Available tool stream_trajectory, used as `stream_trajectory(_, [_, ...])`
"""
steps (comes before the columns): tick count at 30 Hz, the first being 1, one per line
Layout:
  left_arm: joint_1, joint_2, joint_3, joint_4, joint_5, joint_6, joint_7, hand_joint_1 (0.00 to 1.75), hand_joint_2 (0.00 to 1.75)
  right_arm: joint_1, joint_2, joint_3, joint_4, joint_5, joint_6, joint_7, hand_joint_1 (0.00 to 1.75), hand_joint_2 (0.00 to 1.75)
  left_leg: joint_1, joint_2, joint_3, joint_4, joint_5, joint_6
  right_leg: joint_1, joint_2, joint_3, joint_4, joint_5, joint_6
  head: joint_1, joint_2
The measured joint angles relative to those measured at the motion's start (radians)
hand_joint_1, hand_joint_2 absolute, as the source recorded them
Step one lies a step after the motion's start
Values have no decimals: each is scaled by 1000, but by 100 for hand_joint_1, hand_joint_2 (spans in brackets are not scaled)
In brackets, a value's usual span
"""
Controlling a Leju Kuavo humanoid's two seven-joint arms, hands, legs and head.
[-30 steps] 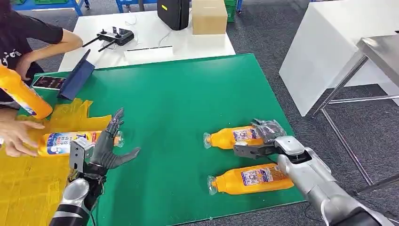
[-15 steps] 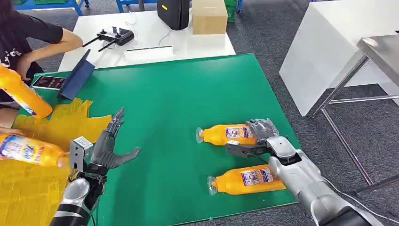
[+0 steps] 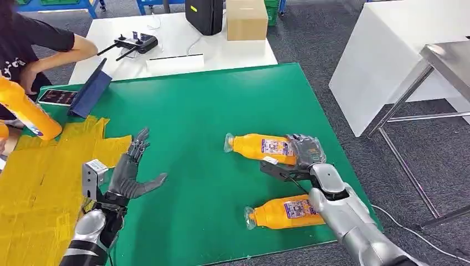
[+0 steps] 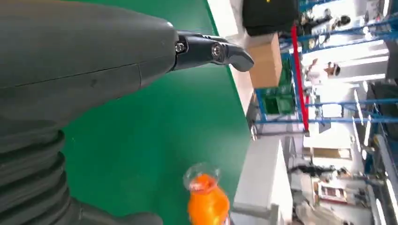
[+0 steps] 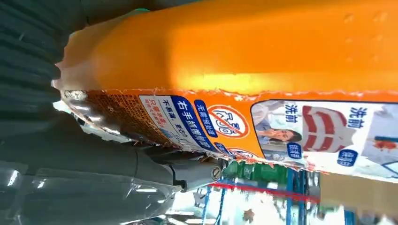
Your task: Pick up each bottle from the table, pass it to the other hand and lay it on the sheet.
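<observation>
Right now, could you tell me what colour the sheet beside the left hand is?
Yellow; the sheet shows best in the head view.

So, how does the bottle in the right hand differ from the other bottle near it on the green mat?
The held bottle is gripped at its base by the right hand; the free bottle lies untouched on the green mat. The held bottle is farther from the robot, the free one nearer. Both are orange, with clear caps toward the robot's left.

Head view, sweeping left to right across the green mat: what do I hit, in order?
Yellow sheet → left hand, open over the mat → orange bottle held by the right hand. A second bottle lies nearer, overlapping that span.
</observation>
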Motion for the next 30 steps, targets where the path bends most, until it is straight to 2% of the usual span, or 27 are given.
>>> stream_trajectory(4, [-2, 0, -38, 0, 18, -52, 21, 0, 175, 54, 45, -86, -95, -54, -125, -55, 175, 175, 0, 0, 0, 0, 0, 0, 1, 0, 0, 0, 0, 0, 0, 0])
stream_trajectory(10, [-33, -1, -125, 8, 39, -54, 37, 0, 175, 138, 139, -190, -235, -249, -194, -231, 175, 175, 0, 0, 0, 0, 0, 0, 1, 0, -1, 0, 0, 0, 0, 0])
stream_trajectory(17, [-67, -1, -195, 24, 66, -51, 40, 0, 175, 191, 220, -209, -297, -478, -103, -359, 175, 175, 0, 0, 0, 0, 0, 0, 1, 0, 0, 0, 0, 0, 0, 0])
stream_trajectory(26, [-106, 0, -231, 43, 91, -51, 39, 0, 175, 210, 277, -203, -308, -613, -8, -409, 175, 175, 0, 0, 0, 0, 0, 0, 1, 0, 0, 0, 0, 0, 0, 0])
stream_trajectory(30, [-117, 0, -236, 52, 113, -51, 35, 0, 175, 210, 293, -175, -303, -629, 15, -410, 175, 175, 0, 0, 0, 0, 0, 0, 1, 0, -1, 0, 0, 0, 0, 0])
